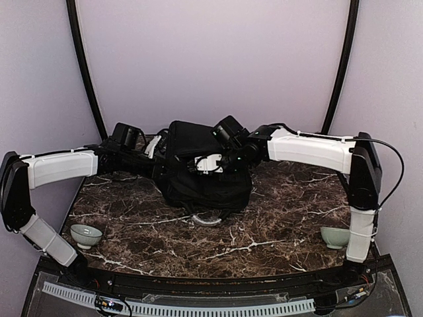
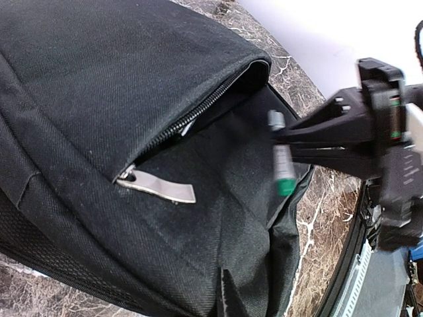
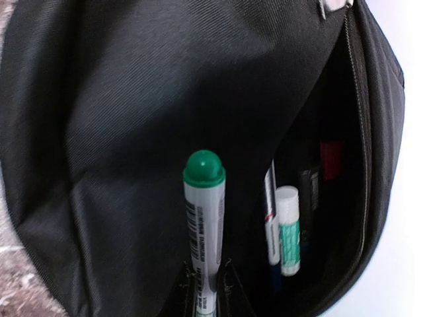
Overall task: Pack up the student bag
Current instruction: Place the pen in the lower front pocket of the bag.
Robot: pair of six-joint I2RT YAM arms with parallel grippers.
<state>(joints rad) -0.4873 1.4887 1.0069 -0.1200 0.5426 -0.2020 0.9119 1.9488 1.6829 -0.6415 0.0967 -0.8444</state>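
The student bag point(image 1: 205, 168), a large black backpack, lies at the table's middle back. Its zipped pocket gapes open in the left wrist view point(image 2: 218, 132) and the right wrist view point(image 3: 132, 99). My right gripper point(image 3: 205, 294) is shut on a white marker with a green cap point(image 3: 203, 218) and holds it at the pocket mouth; both also show in the left wrist view, the marker point(image 2: 283, 168) in the right gripper point(image 2: 284, 142). My left gripper point(image 1: 158, 156) is at the bag's left edge, apparently pinching its fabric point(image 2: 228, 284).
Inside the pocket are a glue stick point(image 3: 288, 228), a pen point(image 3: 271, 218), a dark item point(image 3: 309, 188) and a red item point(image 3: 330, 158). A metal zipper pull point(image 2: 158, 188) hangs out. Pale green bowls sit front left point(image 1: 86, 234) and front right point(image 1: 335, 236).
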